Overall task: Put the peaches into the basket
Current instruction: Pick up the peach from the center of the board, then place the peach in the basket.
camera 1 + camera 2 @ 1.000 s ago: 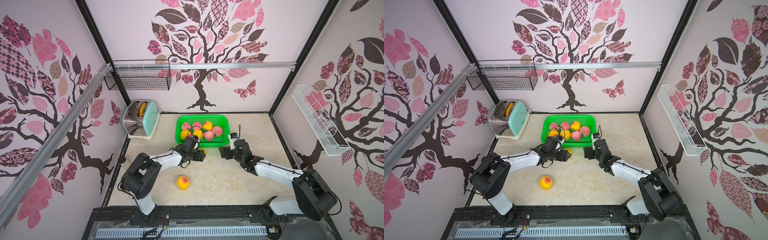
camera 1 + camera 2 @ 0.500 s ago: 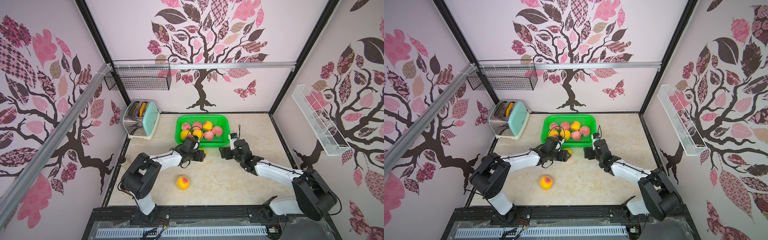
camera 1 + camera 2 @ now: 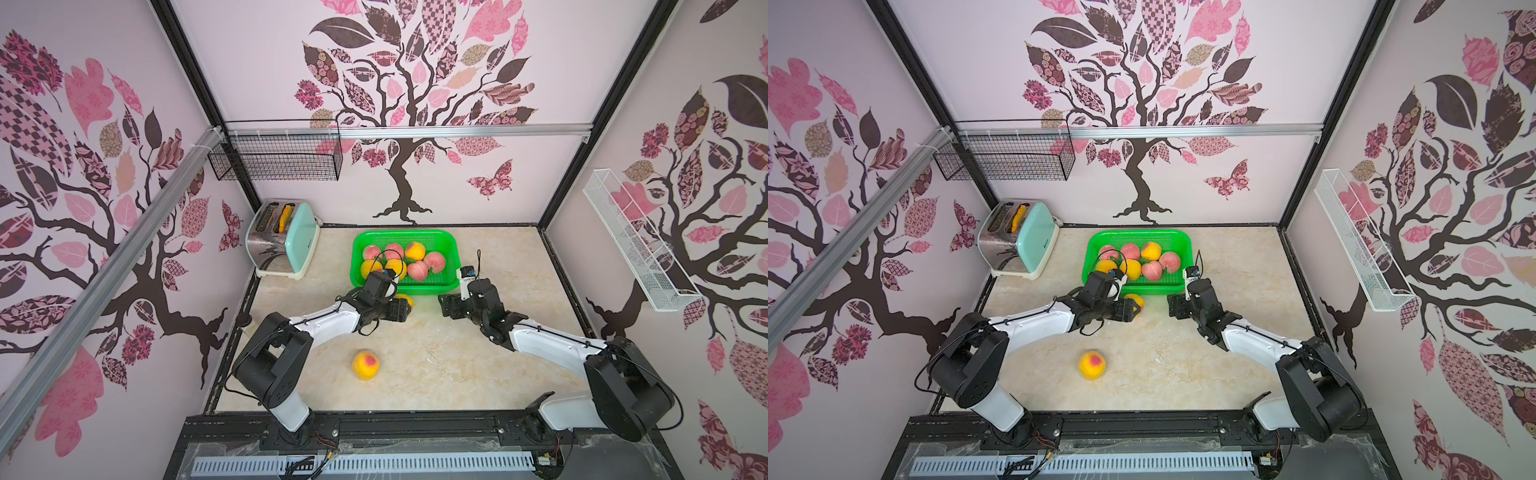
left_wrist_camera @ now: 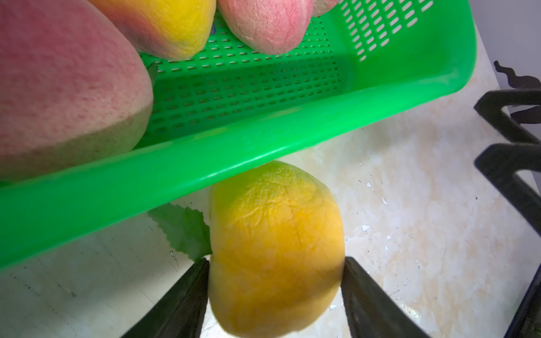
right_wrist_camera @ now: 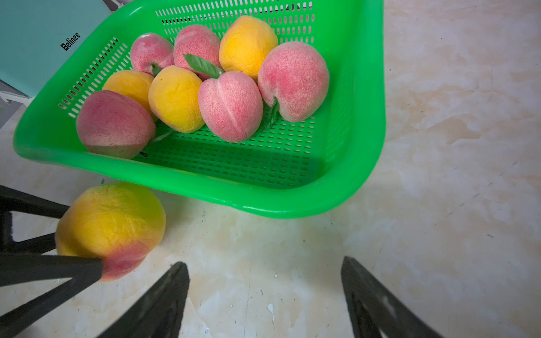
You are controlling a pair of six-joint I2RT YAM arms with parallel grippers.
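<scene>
Your left gripper (image 4: 275,263) is clamped on a yellow peach (image 4: 275,222) a little above the beige marbled tabletop (image 3: 457,365), just beside the basket (image 3: 451,249). Your right gripper (image 5: 265,278) stands open and empty near the basket. Eight peaches (image 5: 229,109) lie in the basket, and a loose peach (image 3: 365,365) sits well apart from it. Tree decals (image 3: 405,104) cover the walls (image 3: 540,174).

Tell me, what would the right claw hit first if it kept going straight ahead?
The right gripper would probably meet the near wall of the green basket first, past bare tabletop; depth is unclear.
</scene>
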